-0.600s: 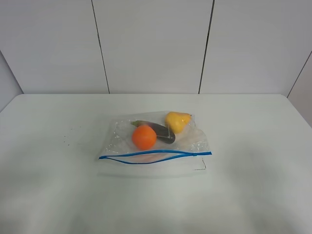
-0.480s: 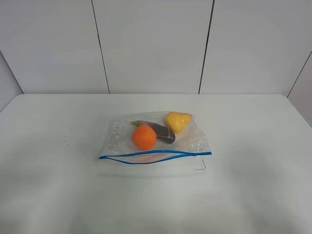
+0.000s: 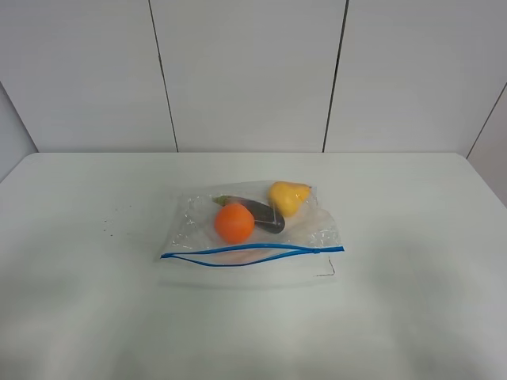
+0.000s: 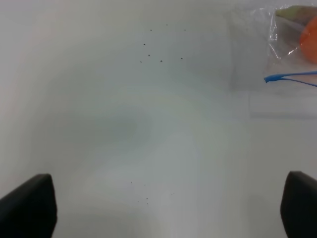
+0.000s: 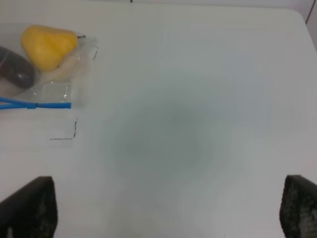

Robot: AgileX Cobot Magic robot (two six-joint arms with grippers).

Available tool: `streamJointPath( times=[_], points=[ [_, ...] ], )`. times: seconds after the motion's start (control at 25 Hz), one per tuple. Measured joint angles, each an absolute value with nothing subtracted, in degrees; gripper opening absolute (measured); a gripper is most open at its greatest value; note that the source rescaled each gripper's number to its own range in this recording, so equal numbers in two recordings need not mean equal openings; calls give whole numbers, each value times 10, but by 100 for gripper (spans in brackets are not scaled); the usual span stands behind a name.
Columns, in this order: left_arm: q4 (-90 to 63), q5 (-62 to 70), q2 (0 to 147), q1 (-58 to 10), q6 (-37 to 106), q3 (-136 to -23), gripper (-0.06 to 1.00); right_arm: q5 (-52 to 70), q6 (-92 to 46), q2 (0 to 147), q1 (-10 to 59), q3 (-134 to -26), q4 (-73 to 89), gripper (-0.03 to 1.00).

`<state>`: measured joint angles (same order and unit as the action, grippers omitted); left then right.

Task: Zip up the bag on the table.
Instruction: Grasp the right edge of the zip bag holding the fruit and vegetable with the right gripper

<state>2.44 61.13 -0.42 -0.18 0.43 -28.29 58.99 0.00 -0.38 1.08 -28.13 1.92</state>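
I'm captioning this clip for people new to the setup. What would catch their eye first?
The bright colours inside the clear bag at the middle of the white table: an orange ball, a yellow pear and a dark purple eggplant between them. Next, the blue zipper strip along the bag's near edge, its two lines parted.

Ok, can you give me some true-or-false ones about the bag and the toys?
1. The bag lies on the white table. True.
2. The orange toy sits outside the bag. False: it is inside, showing through the plastic.
3. The yellow toy is right of the orange one in the high view. True.
4. The left fingers pinch the blue zipper strip. False: they and the right fingers are spread open, away from the bag.
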Motion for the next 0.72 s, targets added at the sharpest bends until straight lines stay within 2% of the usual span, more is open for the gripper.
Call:
streamJointPath(
  times=[0.56,0.72],
  points=[
    [24,611,-4,-2,4,-283,93,586,0,-4,11,-300,0,100],
    [24,611,-4,-2,4,-283,93,585,40,11,14,-315,0,100]
  ],
)
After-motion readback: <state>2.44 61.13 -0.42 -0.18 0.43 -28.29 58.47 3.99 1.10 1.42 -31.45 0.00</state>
